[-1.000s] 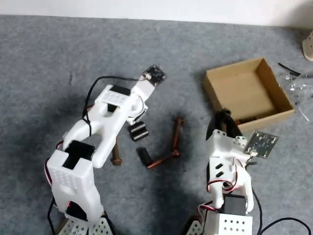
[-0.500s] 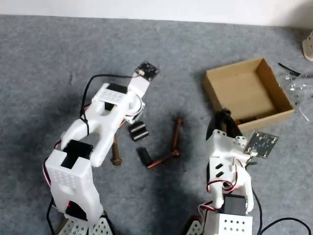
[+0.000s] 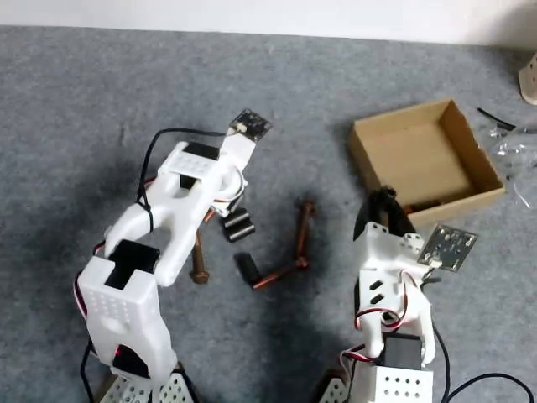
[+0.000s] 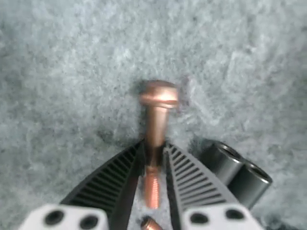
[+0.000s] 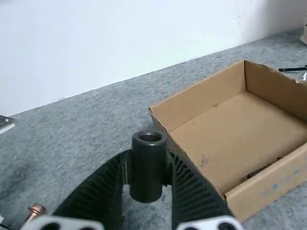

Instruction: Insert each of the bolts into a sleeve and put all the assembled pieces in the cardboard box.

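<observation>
The left end effector [image 4: 153,146] sits low over the grey tabletop [image 3: 84,101], left of centre. Its jaws are drawn almost together on the shank of a copper bolt [image 4: 158,98]. The grip is partway along the shank, so the head sticks out past the fingertips toward the far side and the threaded end runs back between the jaws. The bolt is still lying on the surface. This looks like a grasp for picking the bolt up, since the thread is not yet free to lead into anything. Just beside it, two black sleeves [image 4: 237,167] lie touching each other, close by for later bolts.

The right end effector [image 5: 147,163] is clamped on a single dark sleeve [image 5: 148,143], held upright with the open bore facing up. That pose presents the hole so a bolt could be brought down into it. It waits just near-left of the cardboard box [image 3: 401,115], so a finished piece would need only a short carry. The box is open-topped and its floor is mostly bare.

Between the arms a loose bolt [image 3: 304,225] lies on the tabletop. An angled bolt [image 3: 281,271] ends at a lone sleeve [image 3: 245,264], and whether it is inserted cannot be told. A fourth bolt [image 3: 199,262] lies partly under the left arm.
</observation>
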